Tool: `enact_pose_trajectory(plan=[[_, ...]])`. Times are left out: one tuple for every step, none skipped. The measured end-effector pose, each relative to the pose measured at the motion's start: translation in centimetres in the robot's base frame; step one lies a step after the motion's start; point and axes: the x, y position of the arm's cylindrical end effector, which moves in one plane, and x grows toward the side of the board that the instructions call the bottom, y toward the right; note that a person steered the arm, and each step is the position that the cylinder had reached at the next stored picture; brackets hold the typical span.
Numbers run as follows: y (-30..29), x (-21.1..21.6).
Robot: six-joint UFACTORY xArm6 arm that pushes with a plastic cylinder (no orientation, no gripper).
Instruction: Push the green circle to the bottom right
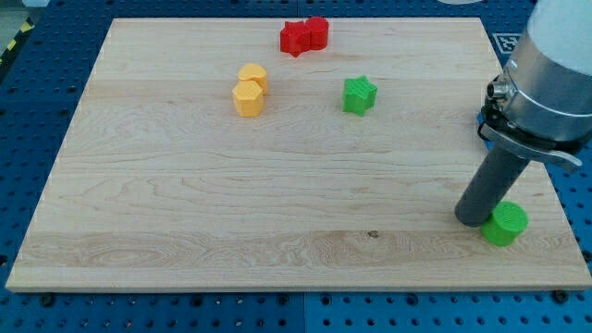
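Observation:
The green circle (506, 224) lies on the wooden board (185, 203) near its bottom right corner. My tip (474, 220) rests on the board right against the green circle's left side. The dark rod rises from there up to the arm's grey body at the view's right edge.
A green star (359, 94) lies at the upper middle right. A red star (295, 38) and a red round block (317, 30) touch each other near the top edge. Two yellow blocks (250, 91) sit together at the upper middle left.

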Motion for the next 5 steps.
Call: enact_pose_trajectory(plan=[[1.6, 0.0], [2.2, 0.0], [2.2, -1.4], [2.9, -2.8], [4.7, -1.2]])
